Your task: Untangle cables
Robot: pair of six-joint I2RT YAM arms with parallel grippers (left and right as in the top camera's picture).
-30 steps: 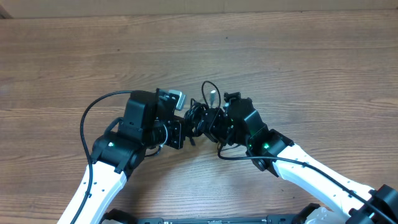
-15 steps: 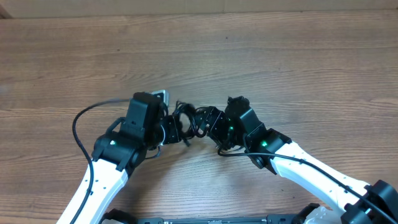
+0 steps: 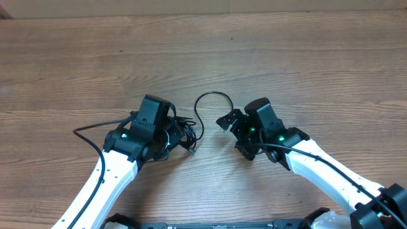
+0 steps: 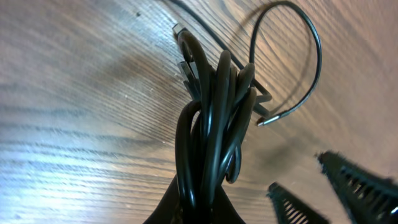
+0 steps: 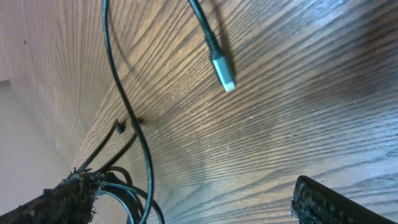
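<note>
Low over table (image 3: 305,57), left jaws clamping cables (image 3: 183,129), right jaws wide, arms (image 3: 108,178) angled inward.

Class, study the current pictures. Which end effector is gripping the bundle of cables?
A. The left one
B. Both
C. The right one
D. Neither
A: the left end effector is shut on the cables, while the right end effector stands open with nothing between its fingers.
</note>
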